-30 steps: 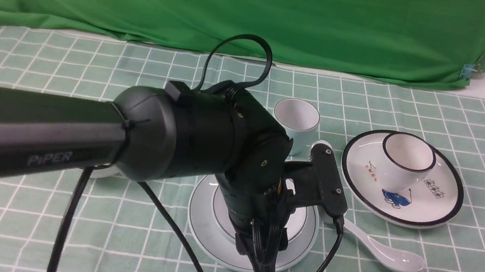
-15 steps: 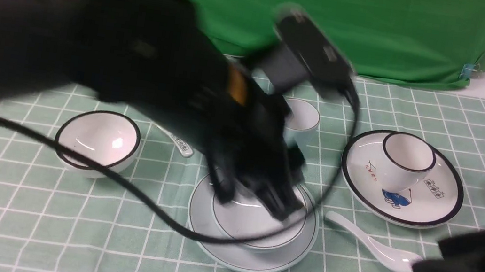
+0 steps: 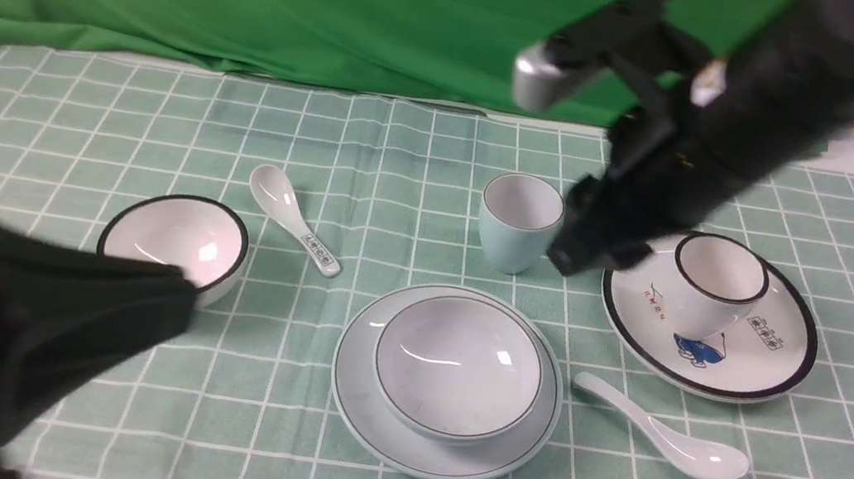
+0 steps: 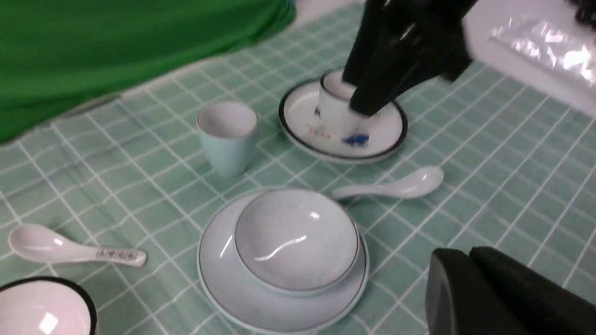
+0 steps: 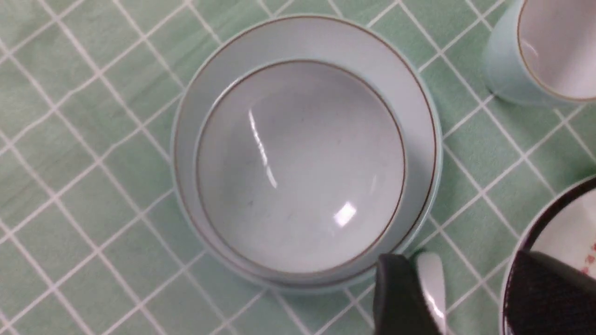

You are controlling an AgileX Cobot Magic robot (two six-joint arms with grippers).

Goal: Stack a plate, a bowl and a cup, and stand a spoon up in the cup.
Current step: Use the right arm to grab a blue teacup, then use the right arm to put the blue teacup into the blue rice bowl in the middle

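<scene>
The pale blue-green bowl sits in the plate at front centre. The cup stands empty behind them. The plain white spoon lies on the cloth right of the plate. My left gripper is shut and empty, high at the front left; its fingertips show in the left wrist view. My right gripper is open, raised just right of the cup. In the right wrist view its open tips frame the spoon's handle far below, beside the bowl.
A white black-rimmed plate with a black-rimmed cup on it is at the right. A black-rimmed bowl and a spoon with printed characters are at the left. Green backdrop behind.
My left arm has pulled back from over the bowl to the front left, leaving the bowl on the plate. My right arm has swung in from the lower right to beside the cup.
</scene>
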